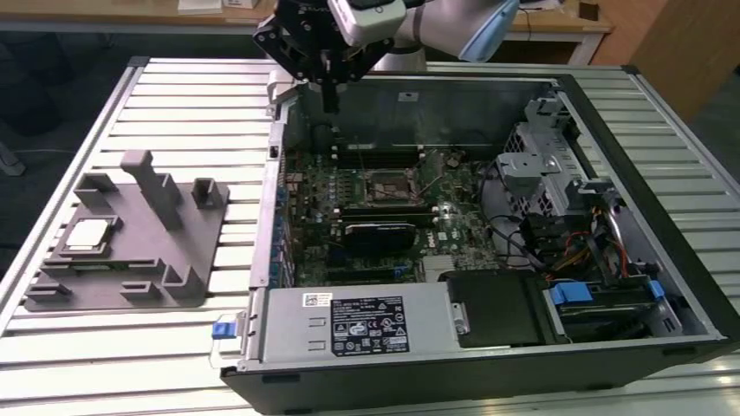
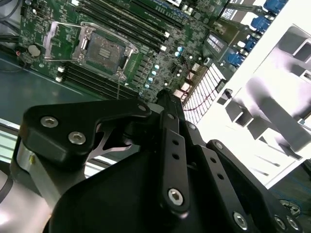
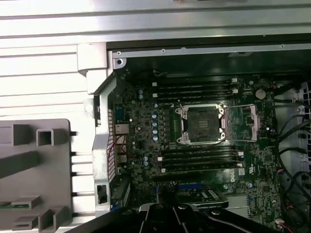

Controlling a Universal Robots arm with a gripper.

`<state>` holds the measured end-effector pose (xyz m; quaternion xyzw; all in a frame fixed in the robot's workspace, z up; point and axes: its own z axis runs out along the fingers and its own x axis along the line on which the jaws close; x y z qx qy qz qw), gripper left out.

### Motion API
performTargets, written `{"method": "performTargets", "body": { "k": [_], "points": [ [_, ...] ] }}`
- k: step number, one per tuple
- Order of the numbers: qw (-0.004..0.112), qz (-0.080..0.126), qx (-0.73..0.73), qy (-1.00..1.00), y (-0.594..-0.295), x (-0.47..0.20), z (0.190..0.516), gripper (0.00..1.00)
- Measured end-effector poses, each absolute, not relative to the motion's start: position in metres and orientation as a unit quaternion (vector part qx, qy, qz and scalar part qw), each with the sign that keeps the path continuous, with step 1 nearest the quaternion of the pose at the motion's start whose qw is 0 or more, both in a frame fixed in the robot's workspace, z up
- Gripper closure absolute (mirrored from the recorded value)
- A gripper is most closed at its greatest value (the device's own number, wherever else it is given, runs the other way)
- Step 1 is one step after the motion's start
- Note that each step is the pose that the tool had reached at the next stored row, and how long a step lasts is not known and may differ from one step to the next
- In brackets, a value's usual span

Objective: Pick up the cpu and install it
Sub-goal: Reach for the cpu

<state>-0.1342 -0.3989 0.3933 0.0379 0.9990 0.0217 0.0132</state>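
Observation:
The cpu [image 1: 87, 236], a small silvery square chip, lies in a recess of the grey tray [image 1: 173, 260] at the exterior view's left, outside the computer case. My gripper [image 1: 332, 106] hangs above the left part of the motherboard, well away from the cpu. Its black fingers [image 2: 165, 104] meet in a narrow point with nothing between them. The motherboard's socket [image 1: 387, 184] lies bare, with its metal load plate [image 3: 246, 124] folded open beside it. Both wrist views look down on the socket [image 3: 201, 124] [image 2: 104, 48] from above.
The open computer case [image 1: 647, 113] holds the green motherboard [image 1: 312, 217], a black heatsink block [image 1: 376, 234], a drive cage [image 1: 543, 165], cables [image 1: 578, 251] and a power supply [image 1: 359, 325]. The grey tray has upright posts [image 1: 156, 186]. Everything rests on a slatted metal table [image 1: 185, 104].

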Motion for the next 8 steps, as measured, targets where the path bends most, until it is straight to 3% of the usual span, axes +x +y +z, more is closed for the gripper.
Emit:
{"method": "performTargets", "body": {
  "k": [8],
  "points": [
    [0.014,0.022,0.038,0.999,-0.399,-0.146,0.393,0.89]
  ]
}}
